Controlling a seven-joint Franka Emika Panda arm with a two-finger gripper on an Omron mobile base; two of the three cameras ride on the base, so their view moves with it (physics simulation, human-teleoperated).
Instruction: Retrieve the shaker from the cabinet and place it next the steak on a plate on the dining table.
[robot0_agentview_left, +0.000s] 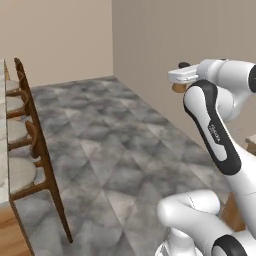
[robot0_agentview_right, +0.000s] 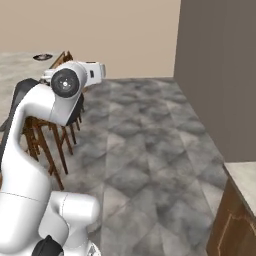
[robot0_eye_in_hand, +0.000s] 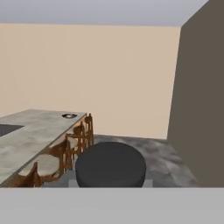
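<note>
Shaker clamped in claw (cap up); plate far along dining table.

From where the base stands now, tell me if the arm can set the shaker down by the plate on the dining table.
Probably not yet. The plate sits far off toward the far end of the dining table, with stools along its near side. The gripper holds the shaker high over open floor, so the base likely must drive closer.

The plate sits on the far end of the dining table. Chairs line the table's right side. The shaker is in the foreground, right of the chairs.
</note>
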